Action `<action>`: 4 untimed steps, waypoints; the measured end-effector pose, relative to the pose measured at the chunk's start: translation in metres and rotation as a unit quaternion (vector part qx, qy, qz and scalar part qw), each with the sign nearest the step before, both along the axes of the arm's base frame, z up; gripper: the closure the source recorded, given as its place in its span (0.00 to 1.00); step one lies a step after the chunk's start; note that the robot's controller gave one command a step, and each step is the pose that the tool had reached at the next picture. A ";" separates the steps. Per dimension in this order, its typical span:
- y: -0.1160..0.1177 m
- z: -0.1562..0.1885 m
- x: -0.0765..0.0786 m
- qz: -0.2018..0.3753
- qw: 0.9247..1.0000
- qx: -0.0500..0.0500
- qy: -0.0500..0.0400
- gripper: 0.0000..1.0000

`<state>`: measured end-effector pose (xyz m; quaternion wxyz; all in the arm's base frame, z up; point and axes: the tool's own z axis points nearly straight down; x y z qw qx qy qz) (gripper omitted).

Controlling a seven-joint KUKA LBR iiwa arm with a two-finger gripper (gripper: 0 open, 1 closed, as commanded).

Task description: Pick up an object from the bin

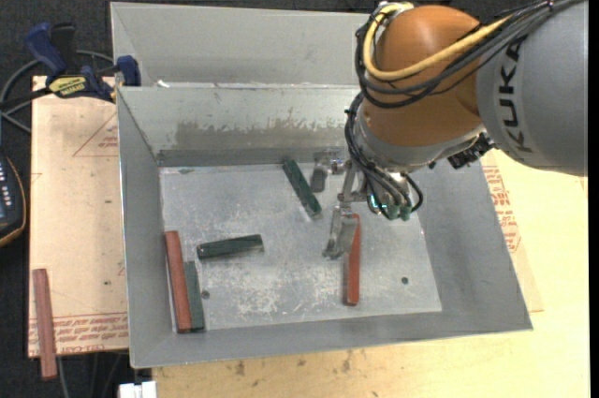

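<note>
Grey metal bin [140, 199], few loose sticks on floor. Your gripper [332, 204] low, right of centre, under orange wrist cover [421, 59]. Jaws look spread, nothing between them. Lower finger [338, 235] just beside upper end of red stick [352, 272], which lies toward front right of floor. Dark green stick [302, 188] tilted, just left of gripper. Second green bar [229, 247] further left. Red bar [173, 279] and short green bar [193, 293] side by side along left wall.
</note>
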<state>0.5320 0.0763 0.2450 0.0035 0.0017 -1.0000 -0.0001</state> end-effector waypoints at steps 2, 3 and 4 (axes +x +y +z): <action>0.107 -0.176 0.020 0.067 0.998 0.001 -0.002 0.00; 0.104 -0.174 0.023 0.063 0.998 0.001 -0.004 1.00; 0.086 -0.057 0.013 0.005 1.000 0.002 -0.008 1.00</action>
